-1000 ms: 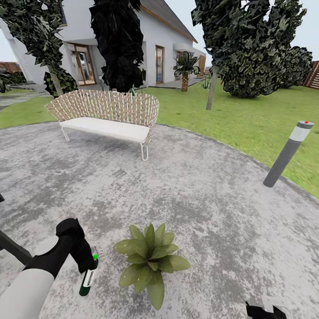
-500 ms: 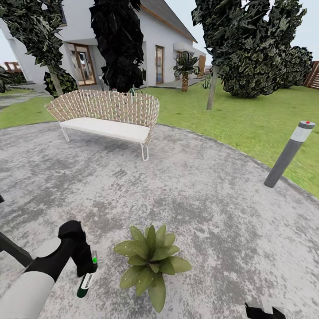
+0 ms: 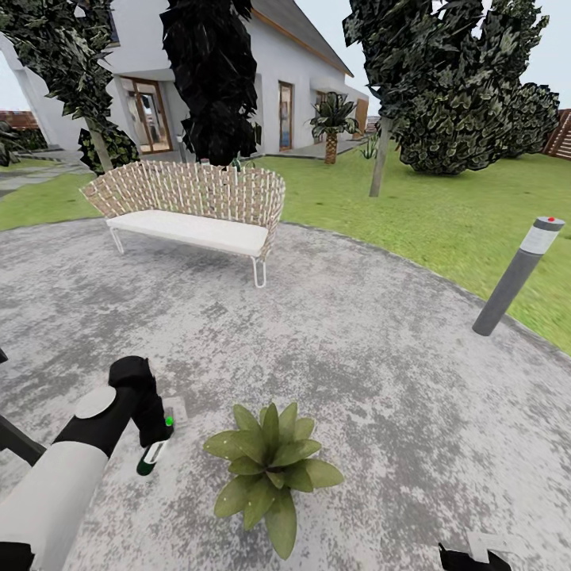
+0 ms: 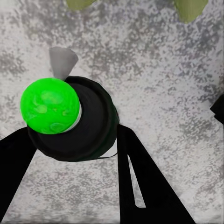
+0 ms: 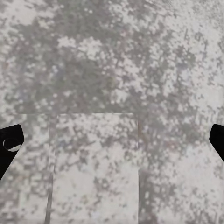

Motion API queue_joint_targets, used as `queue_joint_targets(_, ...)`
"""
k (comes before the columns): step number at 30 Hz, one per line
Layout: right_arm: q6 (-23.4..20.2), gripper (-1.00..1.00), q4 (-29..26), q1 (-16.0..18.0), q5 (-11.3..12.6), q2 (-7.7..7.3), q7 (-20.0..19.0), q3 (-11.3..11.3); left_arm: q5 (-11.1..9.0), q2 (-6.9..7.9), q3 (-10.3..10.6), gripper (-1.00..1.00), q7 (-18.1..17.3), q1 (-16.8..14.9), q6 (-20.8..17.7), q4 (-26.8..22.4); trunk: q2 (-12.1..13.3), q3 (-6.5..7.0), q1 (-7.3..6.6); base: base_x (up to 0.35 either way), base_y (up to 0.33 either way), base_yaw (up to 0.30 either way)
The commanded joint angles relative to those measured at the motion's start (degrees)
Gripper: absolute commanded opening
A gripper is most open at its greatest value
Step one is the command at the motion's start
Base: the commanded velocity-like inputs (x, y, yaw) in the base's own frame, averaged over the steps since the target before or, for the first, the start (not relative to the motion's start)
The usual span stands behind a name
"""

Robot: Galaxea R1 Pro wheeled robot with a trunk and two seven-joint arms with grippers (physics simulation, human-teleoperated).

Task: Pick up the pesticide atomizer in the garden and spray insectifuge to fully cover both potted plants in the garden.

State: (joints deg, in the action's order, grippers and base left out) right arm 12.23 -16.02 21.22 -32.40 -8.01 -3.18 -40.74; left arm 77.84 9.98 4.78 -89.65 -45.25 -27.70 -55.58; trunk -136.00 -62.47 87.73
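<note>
Head view: one atomizer (image 3: 151,457), a slim dark bottle with a white label and a green tip, hangs tilted in the left gripper (image 3: 155,432) just over the stone patio (image 3: 357,357). Left wrist view looks straight down the bottle: bright green cap on a black round body (image 4: 74,121), with the two black fingers (image 4: 140,182) pinching it from both sides. A small grey-white patch shows beside the bottle, possibly spray, hard to tell.

One potted plant (image 3: 272,466), a low rosette of broad green leaves, sits on the patio just right of the bottle, not touching it; its pot is hidden under the leaves. Two leaf tips (image 4: 189,9) peek in at the edge of the left wrist view.

Right gripper (image 3: 476,557) is low at the frame edge near the patio, well apart from the plant. In the right wrist view its two dark fingertips (image 5: 10,140) sit at opposite edges, spread wide, with bare paving between them.

Further out: one woven bench (image 3: 190,210) with a white seat, one grey bollard light (image 3: 519,274) at the lawn edge, green lawn (image 3: 412,214), one white house (image 3: 262,79), one small palm (image 3: 331,123), several dark trees and one big round bush (image 3: 476,119).
</note>
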Motion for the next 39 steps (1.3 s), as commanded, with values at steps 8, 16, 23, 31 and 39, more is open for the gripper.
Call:
queue_joint_targets(8, 0.33, 1.00, 0.02, 0.05, -0.36, 0.01, -0.37, -0.48, 0.46, 3.37, 0.21, -1.00, -0.35, 1.82, -0.34, 0.85, -0.02, -0.05, -0.01, 0.000, 0.000, 0.000)
queue_joint_targets(16, 0.28, 1.00, 0.02, 0.05, -0.38, 0.04, -0.42, -0.48, 0.12, -1.07, 0.08, -1.00, -0.35, 3.04, -0.71, 0.62, -0.02, -0.05, -0.01, 0.000, 0.000, 0.000)
queue_joint_targets(23, 0.17, 1.00, -0.06, 0.05, -0.21, 0.10, -0.25, -0.52, 0.62, -1.44, -1.99, -1.00, -0.35, 3.14, -0.98, 0.77, -0.02, -0.05, -0.01, -0.047, -0.025, 0.000)
queue_joint_targets(31, 0.22, 1.00, 0.02, 0.05, -0.29, 0.19, -0.26, -0.48, 0.46, -1.20, -2.75, -1.00, -0.35, 3.18, -1.22, 1.10, -0.02, -0.05, -0.01, -0.113, -0.040, 0.120)
queue_joint_targets(39, 0.30, 1.00, 0.02, 0.05, -0.29, 0.15, -0.33, -0.48, 0.50, -1.34, -2.64, -1.00, -0.35, 3.23, -1.22, 2.70, -0.02, -0.05, -0.01, 0.130, 0.021, 0.011)
